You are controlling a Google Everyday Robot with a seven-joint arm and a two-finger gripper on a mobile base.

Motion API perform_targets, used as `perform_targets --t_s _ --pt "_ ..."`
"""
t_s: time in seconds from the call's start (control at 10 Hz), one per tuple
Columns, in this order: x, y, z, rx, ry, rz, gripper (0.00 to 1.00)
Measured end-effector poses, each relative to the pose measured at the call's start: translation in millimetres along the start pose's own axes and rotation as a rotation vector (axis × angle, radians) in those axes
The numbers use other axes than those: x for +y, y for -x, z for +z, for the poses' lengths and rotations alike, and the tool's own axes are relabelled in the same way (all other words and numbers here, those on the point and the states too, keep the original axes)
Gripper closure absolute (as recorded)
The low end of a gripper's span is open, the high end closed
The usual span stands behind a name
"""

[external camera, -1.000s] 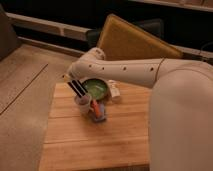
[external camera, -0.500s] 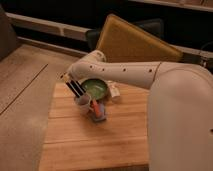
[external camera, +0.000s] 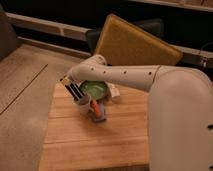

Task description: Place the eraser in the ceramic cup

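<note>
In the single camera view a wooden desk (external camera: 95, 142) fills the lower centre of the frame, and the robot's white arm (external camera: 130, 77) reaches in from the bulky white body at the right, stretching leftward across the desk's upper part. Its gripper (external camera: 70, 84) sits at centre-left, just above the desk's upper-left corner, with the jaws clamped on the eraser (external camera: 75, 91) — a flat black oblong with pale stripes that slants down and to the right from the jaws. The eraser's lower end reaches the mouth of the ceramic cup (external camera: 82, 106), a small pale cylinder standing upright on the desk just below the gripper; whether the tip is already inside the rim cannot be made out. Right behind the cup, toward the top of the frame, lies a wider green bowl (external camera: 94, 90), partly covered by the arm. Touching or just beside the cup on its right is a small blue-and-orange object (external camera: 98, 111). In the upper centre, beyond the desk, a yellow-brown panel (external camera: 135, 45) leans tilted against a dark background.
</note>
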Motion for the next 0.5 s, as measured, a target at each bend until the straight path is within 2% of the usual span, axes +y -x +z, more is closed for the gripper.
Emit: perform_targets --t_s 0.5 --pt "7.4 -5.0 1.4 0.001 0.027 -0.01 1.0"
